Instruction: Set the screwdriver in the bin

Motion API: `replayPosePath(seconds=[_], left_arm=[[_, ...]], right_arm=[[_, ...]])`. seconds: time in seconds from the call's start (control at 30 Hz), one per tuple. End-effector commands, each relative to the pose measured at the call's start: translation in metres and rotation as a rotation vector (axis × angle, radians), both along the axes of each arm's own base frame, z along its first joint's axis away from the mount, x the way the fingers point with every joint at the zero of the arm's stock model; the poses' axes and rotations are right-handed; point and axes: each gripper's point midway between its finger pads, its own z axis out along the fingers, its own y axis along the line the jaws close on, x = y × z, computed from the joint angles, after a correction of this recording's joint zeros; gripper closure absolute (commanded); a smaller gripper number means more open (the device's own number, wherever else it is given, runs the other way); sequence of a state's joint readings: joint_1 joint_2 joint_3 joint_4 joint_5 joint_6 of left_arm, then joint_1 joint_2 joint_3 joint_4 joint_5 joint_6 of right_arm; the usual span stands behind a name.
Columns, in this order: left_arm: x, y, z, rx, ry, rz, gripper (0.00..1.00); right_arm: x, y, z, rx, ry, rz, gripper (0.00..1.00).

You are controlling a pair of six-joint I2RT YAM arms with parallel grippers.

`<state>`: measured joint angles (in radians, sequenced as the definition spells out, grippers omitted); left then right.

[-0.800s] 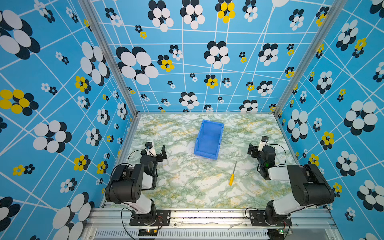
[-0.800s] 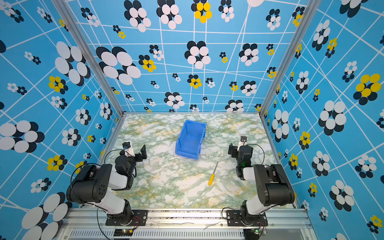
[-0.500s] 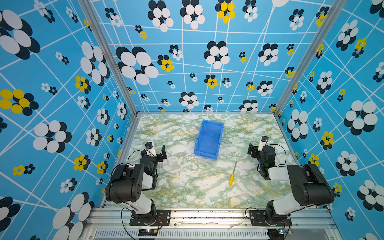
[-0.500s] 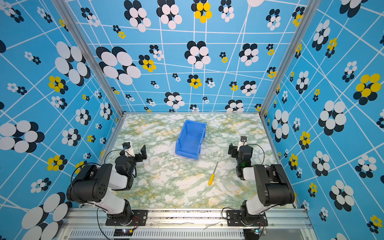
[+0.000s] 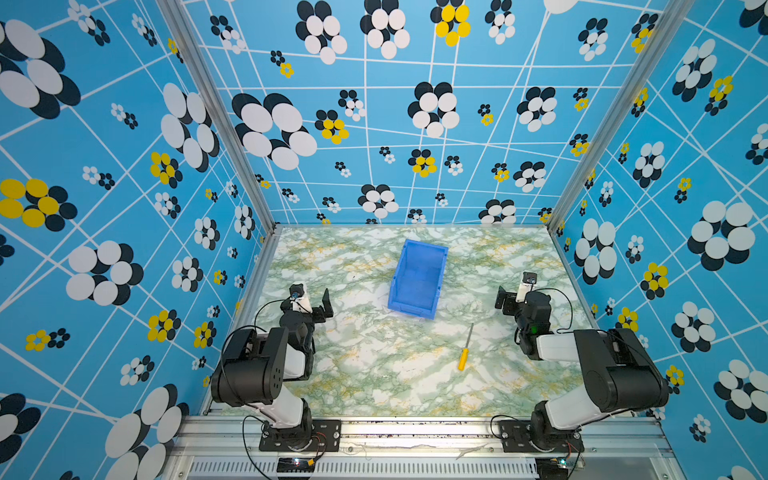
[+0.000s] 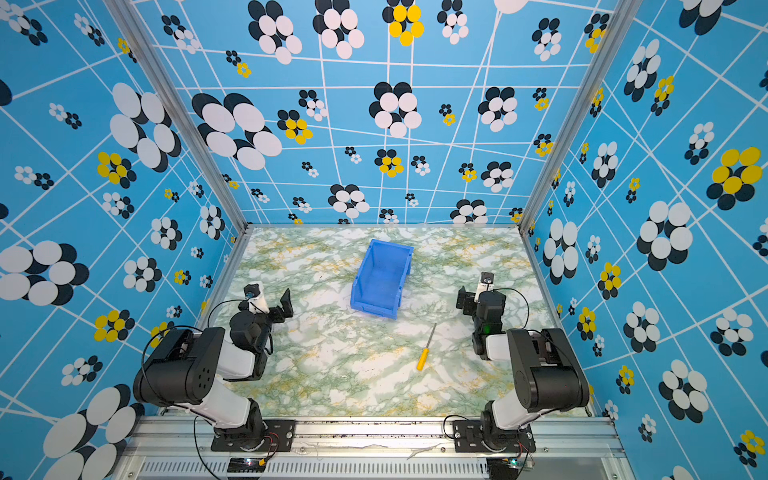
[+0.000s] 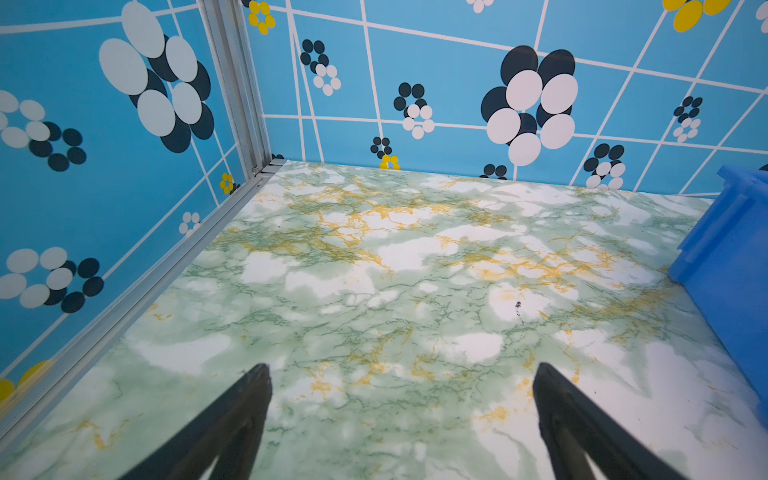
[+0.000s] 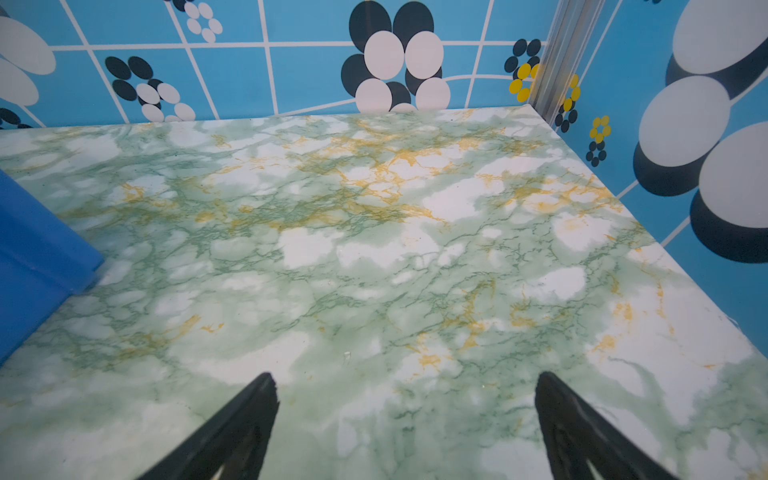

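Screwdriver [image 5: 465, 350] is lying flat on the marble-look table [image 5: 365, 374], near the front end of the blue bin [image 5: 417, 278] but not touching it, shaft pointing roughly toward the bin. The bin sits mid-table. Left gripper [image 7: 401, 374] has its jaws spread wide over bare tabletop. Same deal with the right gripper [image 8: 405, 382], spread wide. Both sit well apart from the screwdriver.
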<state>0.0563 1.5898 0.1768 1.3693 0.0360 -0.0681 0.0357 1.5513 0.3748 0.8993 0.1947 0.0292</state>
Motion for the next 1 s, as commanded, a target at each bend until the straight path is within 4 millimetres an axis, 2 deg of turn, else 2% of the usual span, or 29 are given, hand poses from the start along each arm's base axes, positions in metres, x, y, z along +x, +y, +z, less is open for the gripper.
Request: replayPosePath(seconds=[0.0,0.1,0.23,0.4,0.5,0.63,0.73,0.87,0.97], left_arm=[[-0.003,-0.001,-0.004,-0.012,0.005,0.002,0.01],[-0.003,-0.009,-0.004,-0.007,0.005,-0.043,0.01],[-0.003,-0.009,-0.004,-0.005,0.005,-0.043,0.01],[-0.003,0.008,-0.005,-0.025,0.006,0.059,0.01],[0.005,-0.003,-0.006,-0.014,0.048,-0.011,0.01],[0.011,-0.009,-0.008,-0.004,0.076,-0.052,0.01],[0.011,-0.008,0.000,-0.004,0.073,-0.045,0.01],[0.013,-0.017,0.015,-0.002,0.136,-0.097,0.01],[0.013,-0.025,0.021,0.005,0.231,-0.136,0.01]], right_arm=[[0.004,0.001,0.006,0.003,-0.012,0.009,0.01],[0.004,0.000,0.006,0.003,-0.013,0.008,0.01],[0.004,0.000,0.007,0.003,-0.015,0.009,0.01],[0.004,0.000,0.006,0.005,-0.013,0.006,0.01],[0.003,-0.003,0.007,0.001,-0.018,-0.013,0.01],[-0.002,-0.025,0.022,0.000,-0.014,-0.153,0.01],[-0.001,-0.028,0.030,-0.021,0.083,-0.165,0.01],[-0.009,-0.032,0.047,0.014,0.081,-0.210,0.01],[-0.020,-0.022,0.049,0.094,0.159,-0.185,0.01]])
